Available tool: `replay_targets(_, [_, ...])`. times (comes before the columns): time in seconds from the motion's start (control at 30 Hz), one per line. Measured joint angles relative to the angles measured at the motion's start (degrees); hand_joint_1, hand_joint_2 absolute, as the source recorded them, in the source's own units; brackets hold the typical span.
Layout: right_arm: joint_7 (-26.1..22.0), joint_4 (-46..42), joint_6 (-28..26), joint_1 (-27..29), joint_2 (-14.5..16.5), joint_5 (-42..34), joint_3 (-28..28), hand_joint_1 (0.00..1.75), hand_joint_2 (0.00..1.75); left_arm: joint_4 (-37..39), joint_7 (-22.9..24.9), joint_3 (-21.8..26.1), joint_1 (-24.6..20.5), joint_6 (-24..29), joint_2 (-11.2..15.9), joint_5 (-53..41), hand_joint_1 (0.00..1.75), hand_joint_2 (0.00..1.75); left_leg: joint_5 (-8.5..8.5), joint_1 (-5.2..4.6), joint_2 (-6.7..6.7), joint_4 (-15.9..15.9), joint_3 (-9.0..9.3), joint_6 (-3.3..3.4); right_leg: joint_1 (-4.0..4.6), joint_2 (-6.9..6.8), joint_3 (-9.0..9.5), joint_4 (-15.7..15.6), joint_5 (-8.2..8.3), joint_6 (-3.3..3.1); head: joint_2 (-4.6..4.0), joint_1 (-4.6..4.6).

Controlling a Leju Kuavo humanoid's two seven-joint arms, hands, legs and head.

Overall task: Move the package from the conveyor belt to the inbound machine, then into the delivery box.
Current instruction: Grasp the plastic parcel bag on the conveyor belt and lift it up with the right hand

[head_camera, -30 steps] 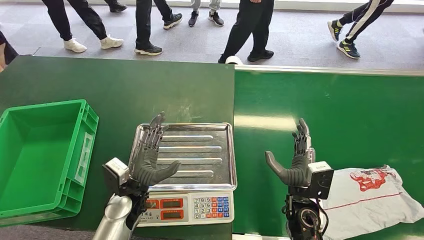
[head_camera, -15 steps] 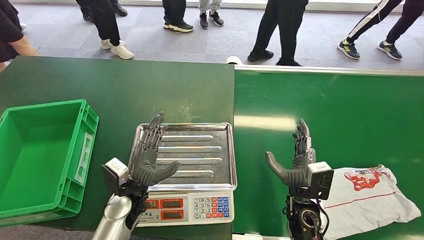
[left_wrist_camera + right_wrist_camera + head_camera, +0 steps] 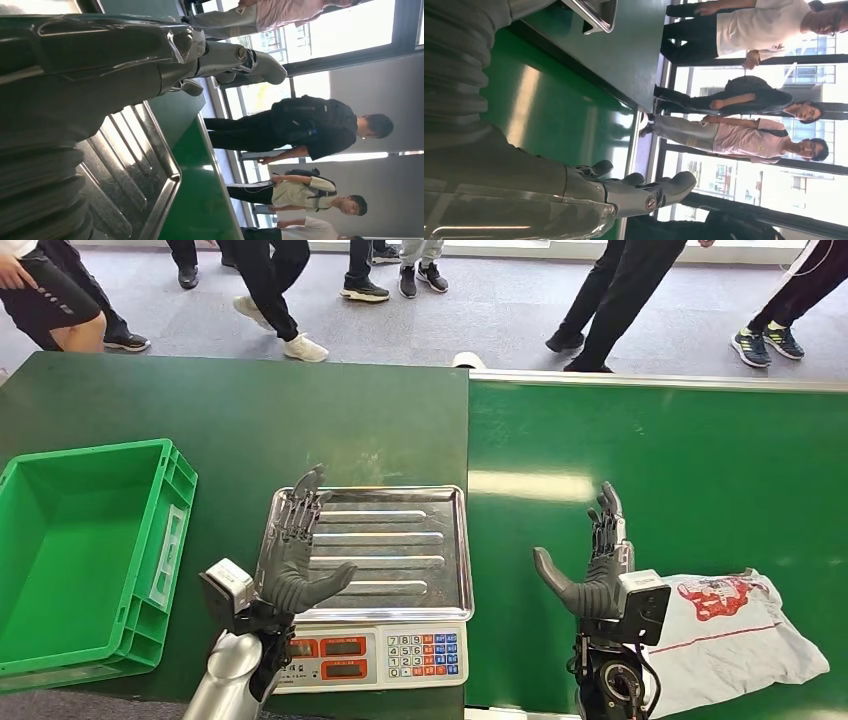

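Observation:
A white plastic package [image 3: 745, 638] with a red print lies on the green conveyor belt [image 3: 680, 470] at the near right. My right hand [image 3: 592, 565] is raised just left of it, fingers spread and holding nothing; the same right hand [image 3: 624, 192] shows its fingers straight in the wrist view. The inbound machine is a scale with a steel tray [image 3: 400, 545] and a keypad [image 3: 415, 653]. My left hand [image 3: 296, 548] stands open over the tray's left edge, and the left hand [image 3: 220, 55] is also seen from its wrist. A green delivery box [image 3: 85, 550] sits at the far left.
The dark green table [image 3: 230, 410] meets the belt along a seam right of the scale. Several people walk on the grey floor [image 3: 500, 310] beyond the table's far edge. The steel tray [image 3: 135, 180] shows in the left wrist view.
The package has travelled a little to the left on the belt, closer to my right hand. Both hands have stayed almost in place. The people beyond the table have walked on.

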Motion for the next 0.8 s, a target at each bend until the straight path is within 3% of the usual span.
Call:
replay_targets(0.1, [1.40, 0.06, -3.13, -0.06, -0.28, 3.40, 0.00, 0.00, 1.75, -0.02, -0.02, 0.04, 0.22, 0.15, 0.09, 0.00, 0.00, 1.75, 0.00, 0.00, 0.00, 0.00, 0.01, 0.00, 0.00, 0.00, 0.00, 0.00, 0.00, 0.00, 0.00, 0.00])
replay_targets(0.23, [16.33, 3.03, -20.36, -0.61, -2.71, 24.97, -2.46, 0.00, 1.75, -1.09, 0.48, 0.36, 1.98, 0.85, 0.10, -0.01, 0.00, 1.75, 0.00, -0.02, -0.05, 0.01, 0.00, 0.00, -0.03, -0.08, 0.05, -0.02, -0.01, 0.01, 0.00, 0.02])
replay_targets(0.27, [18.29, 4.32, -22.61, -0.76, -3.38, 29.16, -3.95, 0.00, 1.75, -1.50, 0.54, 0.49, 2.60, 0.94, 0.12, -0.01, 0.00, 1.75, -0.01, -0.03, -0.07, 0.01, -0.01, 0.01, -0.04, -0.10, 0.06, -0.02, -0.01, 0.02, 0.00, 0.03])
replay_targets(0.43, [19.04, 8.03, -23.19, -0.92, -4.26, 35.68, -8.86, 0.00, 1.75, -2.35, 0.69, 0.79, 3.86, 1.08, 0.19, -0.02, 0.00, 1.75, -0.01, -0.03, -0.04, 0.01, 0.01, 0.01, -0.05, -0.07, 0.03, -0.02, 0.00, 0.02, 0.00, -0.01])
replay_targets(0.8, [22.23, 11.26, -21.11, -1.89, -4.13, 38.65, -11.48, 0.00, 1.75, -2.79, 0.91, 1.35, 4.23, 1.06, 0.15, -0.07, 0.00, 1.75, 0.00, -0.02, -0.05, 0.01, 0.02, 0.01, -0.02, -0.08, 0.06, 0.01, 0.00, 0.02, 0.00, 0.01])
